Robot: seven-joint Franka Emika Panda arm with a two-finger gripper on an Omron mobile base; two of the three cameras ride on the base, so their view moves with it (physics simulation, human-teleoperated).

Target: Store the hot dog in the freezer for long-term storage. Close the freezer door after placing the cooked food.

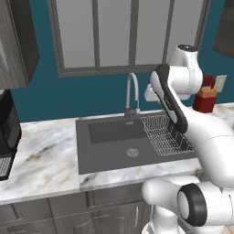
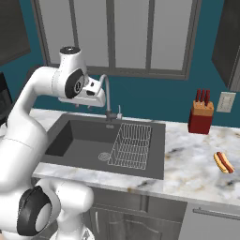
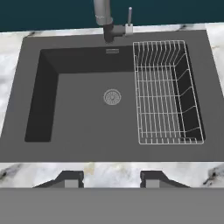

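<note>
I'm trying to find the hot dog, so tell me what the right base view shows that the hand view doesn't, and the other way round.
The right base view alone has the tan-bun hot dog lying on the marble counter right of the sink, plus the red knife block. The hand view alone has the open gripper with its dark fingertips apart. Both show the dark grey sink, white wire rack and metal faucet.

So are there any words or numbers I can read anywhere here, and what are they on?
None can be read. The sink has a small plate below the faucet, too small and blurred to tell whether it bears writing. The knife block, wall outlet and hot dog show no writing.
</note>
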